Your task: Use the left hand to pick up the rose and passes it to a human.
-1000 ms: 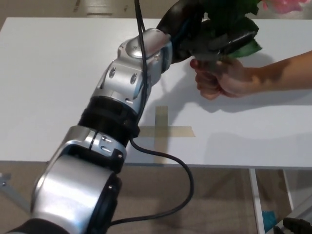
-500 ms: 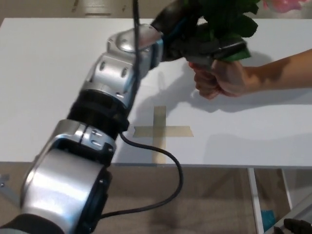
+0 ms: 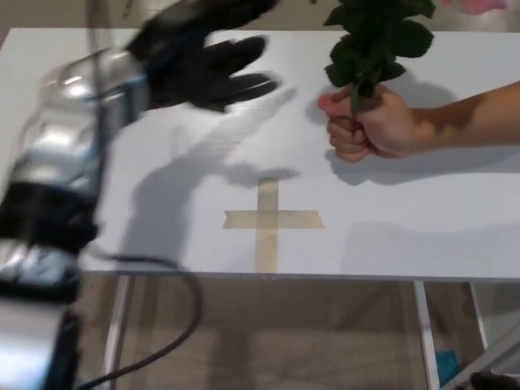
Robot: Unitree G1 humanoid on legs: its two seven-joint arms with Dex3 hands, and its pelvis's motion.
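Since a moment ago the left hand (image 3: 207, 61) has let go and swung left, fingers spread and empty, while the rose (image 3: 372, 45) stands in the person's hand (image 3: 370, 123) over the bench (image 3: 422, 219), so the handover looks complete.

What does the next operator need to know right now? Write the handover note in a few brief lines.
Left hand: open, empty, blurred with motion, off to the left of the rose and clear of it.
Right hand: not in view.
Rose: green stem and leaves held upright in a person's hand, above the far right part of the table. The bloom is cut off at the top edge.
Done: pick-up and pass; the person alone holds the rose.
Left: nothing but bringing the left arm back to rest.
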